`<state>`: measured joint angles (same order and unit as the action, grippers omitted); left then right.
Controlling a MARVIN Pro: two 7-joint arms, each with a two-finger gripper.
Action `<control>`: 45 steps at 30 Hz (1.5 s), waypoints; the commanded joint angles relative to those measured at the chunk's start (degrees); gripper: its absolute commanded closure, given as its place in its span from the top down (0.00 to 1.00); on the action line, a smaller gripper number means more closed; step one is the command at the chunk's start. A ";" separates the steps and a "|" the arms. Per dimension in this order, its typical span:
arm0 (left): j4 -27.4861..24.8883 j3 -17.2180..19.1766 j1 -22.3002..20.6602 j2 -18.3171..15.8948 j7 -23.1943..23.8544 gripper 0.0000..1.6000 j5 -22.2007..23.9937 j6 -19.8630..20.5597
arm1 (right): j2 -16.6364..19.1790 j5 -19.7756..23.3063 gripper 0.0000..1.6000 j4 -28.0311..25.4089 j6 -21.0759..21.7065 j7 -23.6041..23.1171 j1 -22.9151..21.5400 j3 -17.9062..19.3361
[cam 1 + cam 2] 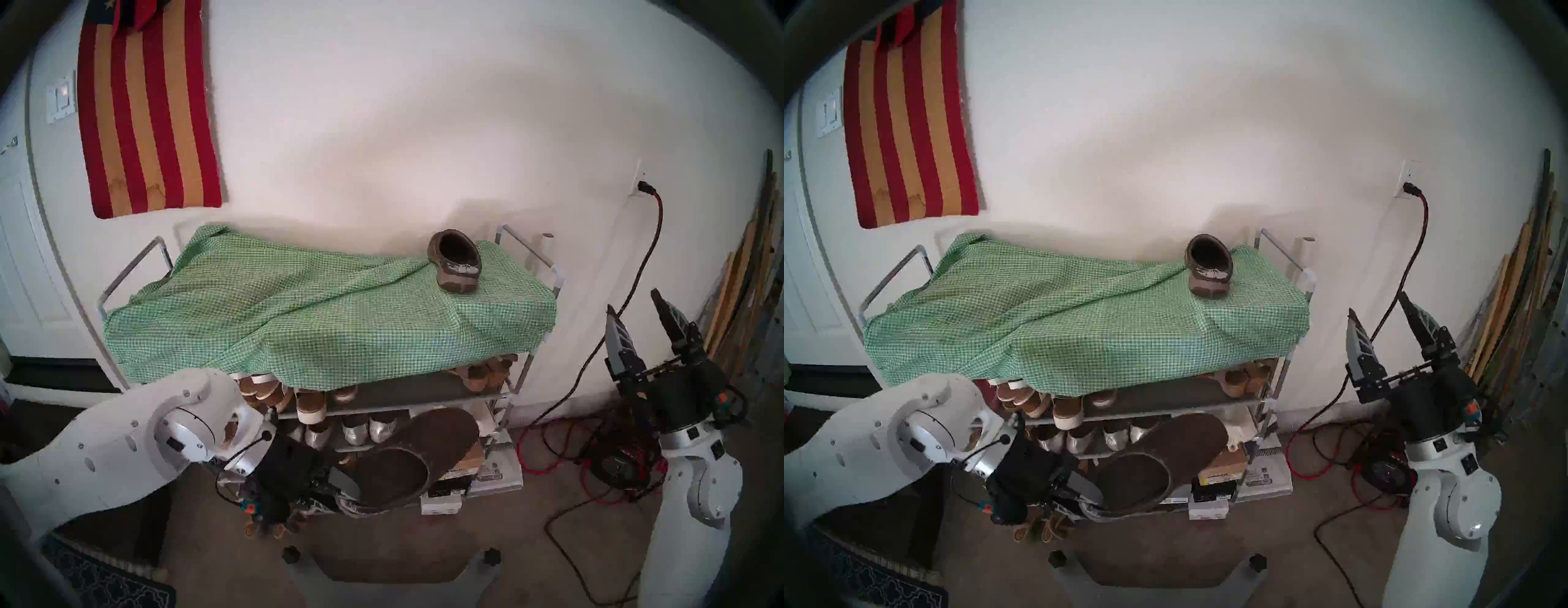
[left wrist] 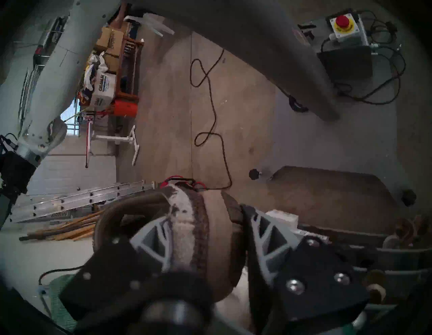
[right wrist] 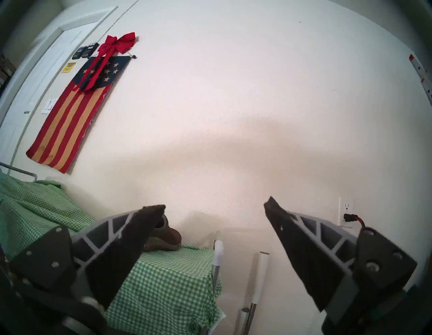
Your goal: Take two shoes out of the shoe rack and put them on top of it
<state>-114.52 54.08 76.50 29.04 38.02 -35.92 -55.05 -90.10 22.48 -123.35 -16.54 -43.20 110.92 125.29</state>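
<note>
One dark brown clog stands upright on the green-white gingham cloth at the back right of the shoe rack's top; it also shows in the right wrist view. My left gripper is shut on the heel of the second clog, held low in front of the rack's lower shelves with its opening facing up. In the left wrist view the fingers clamp its whitish scuffed heel. My right gripper is open and empty, to the right of the rack at top-shelf height.
Tan shoes with white soles and silver flats sit on the rack's shelves. Boxes lie at the bottom. Red and black cables lie on the floor at right. Boards lean on the right wall.
</note>
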 commanded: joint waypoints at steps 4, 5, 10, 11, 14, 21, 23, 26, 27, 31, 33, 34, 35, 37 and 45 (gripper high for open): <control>-2.12 2.07 -6.04 -0.13 -3.00 0.00 -0.87 0.05 | 0.10 -0.03 1.00 -0.11 0.01 -0.02 -0.06 -0.17; -2.15 2.30 -6.50 -0.25 -3.28 0.00 -1.03 0.05 | 0.11 -0.03 1.00 -0.11 0.01 -0.02 -0.05 -0.18; -2.04 3.50 -8.80 -0.73 -5.15 0.00 -1.67 0.05 | 0.16 -0.01 1.00 -0.11 -0.03 0.03 -0.01 -0.21; -1.95 3.75 -9.24 -0.83 -5.56 0.00 -1.77 0.05 | 0.17 0.00 1.00 -0.11 -0.03 0.04 -0.01 -0.21; -1.63 4.56 -10.57 -1.20 -6.84 0.00 -2.12 0.05 | 0.20 0.01 1.00 -0.11 -0.05 0.07 0.01 -0.23; -0.67 6.02 -13.04 -2.33 -10.36 0.00 -3.00 0.05 | 0.27 0.05 1.00 -0.11 -0.10 0.15 0.07 -0.28; -0.47 6.19 -13.35 -2.47 -10.89 0.00 -3.15 0.05 | 0.29 0.05 1.00 -0.11 -0.10 0.16 0.07 -0.29; 0.01 6.64 -14.16 -2.69 -12.29 0.00 -3.57 0.05 | 0.32 0.07 1.00 -0.11 -0.11 0.19 0.09 -0.30; 0.23 6.86 -14.51 -2.64 -13.04 0.00 -3.65 0.05 | 0.33 0.07 1.00 -0.11 -0.12 0.20 0.10 -0.31; 1.11 7.55 -15.79 -2.41 -15.51 0.00 -3.96 0.05 | 0.37 0.08 1.00 -0.11 -0.13 0.24 0.13 -0.34; 1.84 7.83 -16.33 -2.08 -17.37 0.00 -3.97 0.05 | 0.40 0.09 1.00 -0.11 -0.14 0.26 0.14 -0.35; 2.19 8.03 -16.58 -1.84 -18.19 0.00 -3.96 0.05 | 0.41 0.09 1.00 -0.11 -0.14 0.27 0.15 -0.36; 2.53 8.17 -16.79 -1.60 -19.06 0.00 -3.86 0.05 | 0.43 0.09 1.00 -0.12 -0.14 0.29 0.16 -0.37; 3.44 8.43 -17.21 -0.90 -21.27 0.00 -3.57 0.05 | 0.45 0.09 1.00 -0.12 -0.15 0.31 0.17 -0.39; 8.47 9.66 -18.74 3.94 -28.89 0.00 -1.84 0.05 | 0.55 0.10 1.00 -0.13 -0.16 0.41 0.22 -0.45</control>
<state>-109.22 62.24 59.96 28.61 14.68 -39.53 -55.11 -89.63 22.67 -123.35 -16.78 -42.74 111.23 125.00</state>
